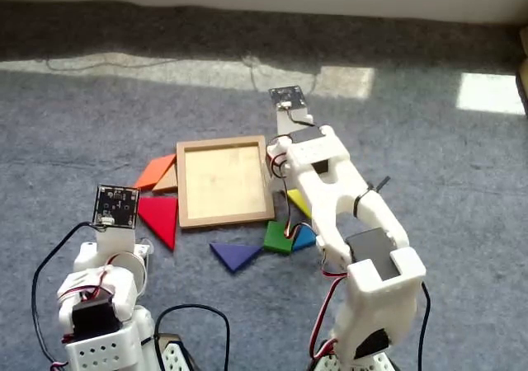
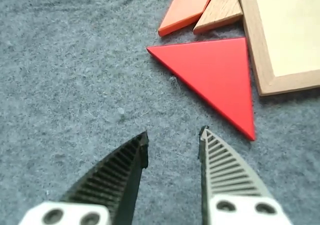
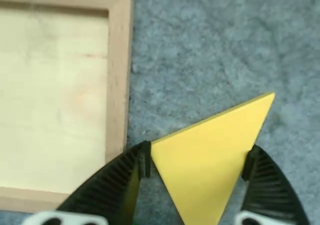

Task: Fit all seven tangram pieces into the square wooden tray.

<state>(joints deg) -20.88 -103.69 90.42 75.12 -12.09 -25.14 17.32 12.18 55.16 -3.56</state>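
Observation:
The square wooden tray (image 1: 223, 217) lies on the carpet with nothing in it. To its left are an orange piece (image 1: 155, 171), a wood-coloured triangle (image 1: 169, 180) and a red triangle (image 1: 161, 218). A dark blue triangle (image 1: 235, 254), a green square (image 1: 278, 237) and a light blue piece (image 1: 304, 237) sit below its right corner. My right gripper (image 3: 196, 157) is shut on the yellow triangle (image 3: 210, 160), one finger against each side, just beside the tray rim (image 3: 118, 75). My left gripper (image 2: 174, 133) is open a little short of the red triangle (image 2: 217, 77), with nothing between its fingers.
The right arm (image 1: 330, 181) stretches along the tray's right side and covers most of the yellow triangle (image 1: 299, 202). Grey carpet runs all round, with a sunlit strip at the back. Cables trail near both arm bases.

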